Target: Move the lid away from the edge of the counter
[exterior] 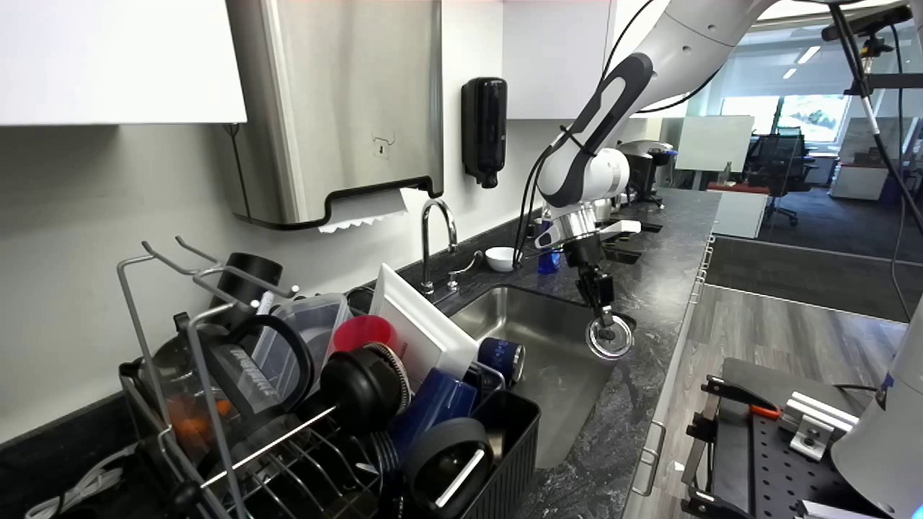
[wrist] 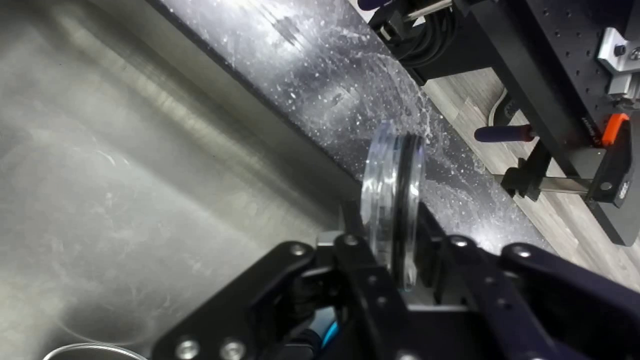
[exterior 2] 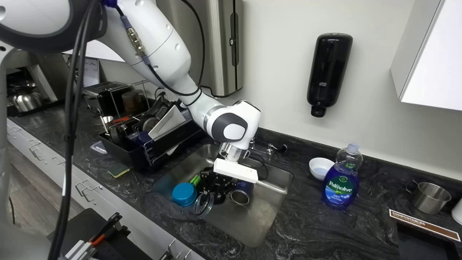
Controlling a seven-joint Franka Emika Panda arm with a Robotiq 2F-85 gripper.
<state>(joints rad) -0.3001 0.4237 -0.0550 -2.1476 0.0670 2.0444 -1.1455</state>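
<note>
The lid, a small round clear disc with a shiny rim, shows in both exterior views and edge-on in the wrist view. My gripper is shut on the lid, with one finger on each side of it in the wrist view. The lid stands on edge in the jaws, near the front rim of the sink. Whether it touches anything below is unclear. The dark veined counter runs along the front of the sink, and its outer edge shows in the wrist view.
A full dish rack stands beside the sink. A blue bowl and a dark blue mug are in the sink. A faucet, white bowl and soap bottle stand towards the wall.
</note>
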